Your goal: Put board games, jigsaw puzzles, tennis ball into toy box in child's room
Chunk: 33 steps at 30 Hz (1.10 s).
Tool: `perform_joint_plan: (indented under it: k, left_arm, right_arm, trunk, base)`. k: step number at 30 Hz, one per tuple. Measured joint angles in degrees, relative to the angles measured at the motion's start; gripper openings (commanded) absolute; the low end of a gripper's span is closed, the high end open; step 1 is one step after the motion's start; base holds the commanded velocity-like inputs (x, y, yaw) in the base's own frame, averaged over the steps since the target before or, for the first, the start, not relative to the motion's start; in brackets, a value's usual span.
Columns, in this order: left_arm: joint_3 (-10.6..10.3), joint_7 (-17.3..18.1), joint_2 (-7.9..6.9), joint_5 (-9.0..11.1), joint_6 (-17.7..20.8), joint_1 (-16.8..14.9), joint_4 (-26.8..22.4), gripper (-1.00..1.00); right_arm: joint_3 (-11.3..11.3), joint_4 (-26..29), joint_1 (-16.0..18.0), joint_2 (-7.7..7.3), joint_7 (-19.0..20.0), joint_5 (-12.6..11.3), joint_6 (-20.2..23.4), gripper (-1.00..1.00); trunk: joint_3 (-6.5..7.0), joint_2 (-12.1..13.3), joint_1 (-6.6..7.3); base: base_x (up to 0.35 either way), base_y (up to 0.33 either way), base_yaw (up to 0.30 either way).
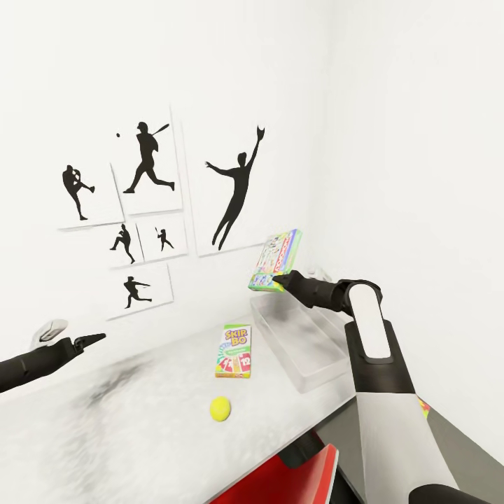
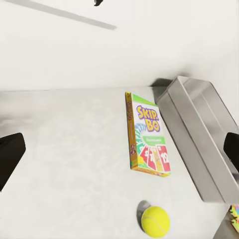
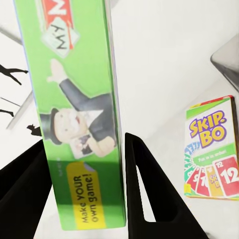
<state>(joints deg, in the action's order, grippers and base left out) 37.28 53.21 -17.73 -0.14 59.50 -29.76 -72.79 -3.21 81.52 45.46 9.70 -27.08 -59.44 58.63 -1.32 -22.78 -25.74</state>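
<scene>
My right gripper (image 1: 278, 281) is shut on a green Monopoly board game (image 1: 275, 260) and holds it tilted in the air above the far end of the toy box (image 1: 302, 346). The right wrist view shows both black fingers (image 3: 142, 189) clamping that box (image 3: 84, 99) by its edge. A Skip-Bo board game (image 1: 234, 351) lies flat on the pale table (image 1: 105, 434), just left of the toy box. The yellow tennis ball (image 1: 220, 408) rests nearer the front edge. My left gripper (image 1: 94, 339) hovers open at the far left, over bare tabletop. A corner of a jigsaw puzzle (image 2: 235, 216) shows beside the toy box.
White walls meet in a corner behind the table, and framed baseball silhouettes (image 1: 147, 168) hang on the left wall. A red chair (image 1: 294, 476) is tucked under the table's front edge. A lower dark grey top (image 1: 458, 441) lies at the right behind my right arm.
</scene>
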Motion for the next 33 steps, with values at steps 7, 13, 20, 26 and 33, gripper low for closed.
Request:
perform_joint_plan:
  k: [7,13,20,26,33]
  left_arm:
    - [0.1,1.1,-0.09,0.0,0.0,0.3,0.0,1.00]
    - [0.1,1.2,-0.12,-0.1,0.0,0.4,-0.1,1.00]
    - [0.1,1.8,-0.48,-0.1,0.0,0.4,-0.1,1.00]
    - [1.3,1.0,-0.17,-1.4,-1.3,1.7,1.2,1.00]
    - [3.5,-0.9,0.04,-3.2,-2.0,3.9,3.4,1.00]
  right_arm:
    - [0.1,-0.1,0.0,0.08,0.0,0.0,0.1,-1.00]
    - [0.1,-0.3,0.3,0.09,-0.1,0.0,0.1,-1.00]
    - [0.0,-0.5,0.8,0.01,-0.3,0.1,0.2,-1.00]
    - [1.3,-0.3,-0.5,0.25,-0.6,1.5,1.2,-1.00]
    - [3.2,-2.0,-2.8,-0.46,-0.6,1.8,1.3,-1.00]
  trunk:
    - [0.00,0.0,0.00]
    - [0.00,0.0,0.00]
    - [0.00,0.0,0.00]
    - [0.00,0.0,0.00]
    - [-0.01,0.0,0.00]
  base:
    - [0.000,0.000,0.000]
    - [0.000,0.000,0.000]
    - [0.000,0.000,0.000]
    - [0.000,0.000,0.000]
    - [0.000,0.000,0.000]
